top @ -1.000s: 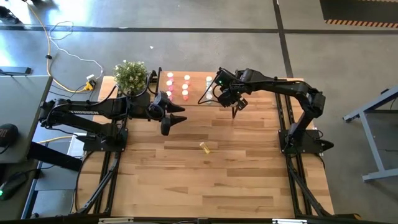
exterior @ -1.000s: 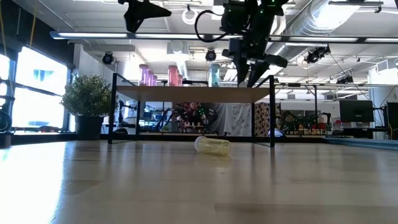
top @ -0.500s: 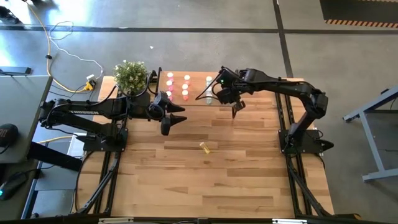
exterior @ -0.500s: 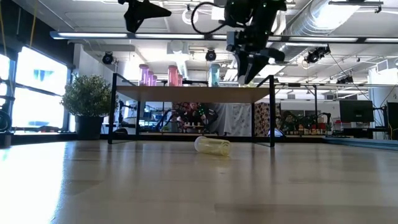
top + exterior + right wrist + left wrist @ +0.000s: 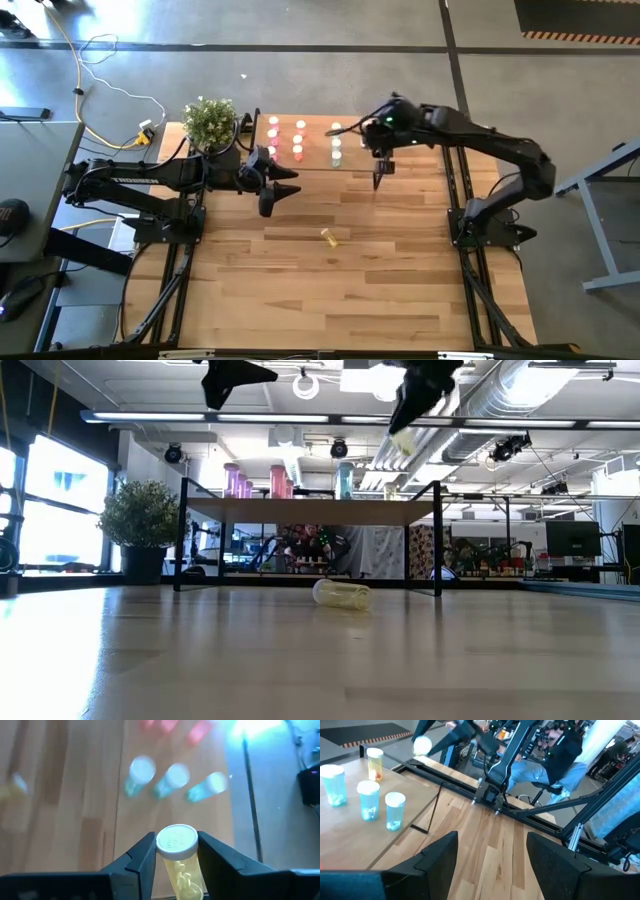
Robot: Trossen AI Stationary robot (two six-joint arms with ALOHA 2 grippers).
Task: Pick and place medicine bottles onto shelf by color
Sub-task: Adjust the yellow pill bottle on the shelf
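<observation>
The light-wood shelf (image 5: 315,162) stands at the table's far edge, with pink, red and pale green medicine bottles (image 5: 298,138) upright on it. My right gripper (image 5: 368,136) hangs high above the shelf's right end, shut on a yellow bottle (image 5: 178,854) with a white cap. Another yellow bottle (image 5: 330,237) lies on its side mid-table. My left gripper (image 5: 288,187) hovers open near the shelf's left front, with nothing between its fingers (image 5: 440,855). My right gripper pinches the yellow bottle between its two fingers, at the sides just under the white cap (image 5: 177,841). The bottle stands across the fingers, cap end up. The fingers slant down from the right, and the bottle (image 5: 402,438) hangs clear above the shelf.
A potted plant (image 5: 210,122) stands at the table's far left corner beside the shelf. The shelf's thin black legs (image 5: 437,540) rise from the table. A seated person (image 5: 555,755) is beyond the table's right side. Bare planks lie toward the near edge.
My right gripper has risen well above the shelf and drawn back a little toward the table's right edge, rolling about its own line, with the yellow bottle still between its fingers. The left arm has kept still.
</observation>
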